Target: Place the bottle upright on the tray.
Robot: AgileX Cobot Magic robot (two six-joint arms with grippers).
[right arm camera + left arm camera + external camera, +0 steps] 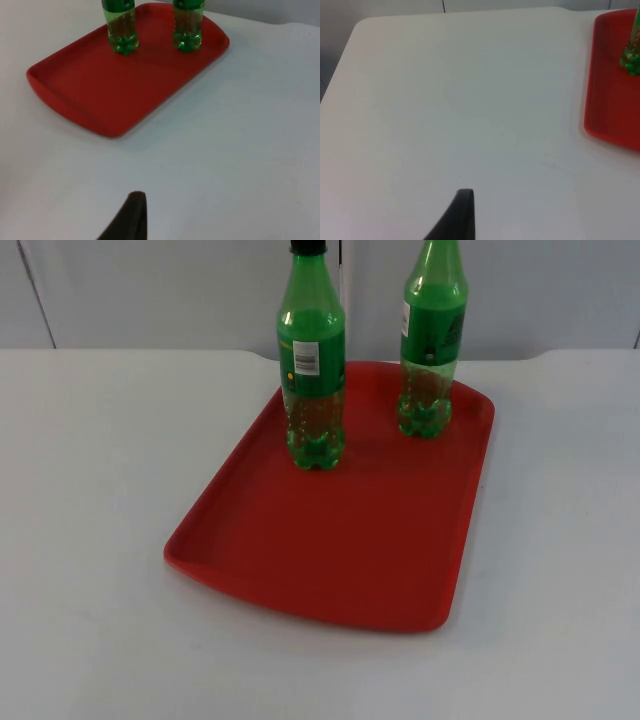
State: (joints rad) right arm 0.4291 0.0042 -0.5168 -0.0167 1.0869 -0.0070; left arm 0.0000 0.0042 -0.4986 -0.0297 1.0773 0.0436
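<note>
Standing upright on the red tray [330, 550], both green bottles [314, 370] [432, 340] sit at its far end, near the partition wall; the task looks finished or nearly so. Left gripper [462, 210] hangs over bare white desk [90, 490], tray's edge well off to one side; right gripper [132, 215] hangs over the desk on the tray's other side. Jaws: cannot tell on either arm, since one black fingertip alone shows. Both arms wait.

Judgement: any further move should be a straight retreat, wrists high, away from the bottles, since tall narrow bottles tip at a light knock.

Room: the tray's near half is bare; wide desk margins lie on both sides.
</note>
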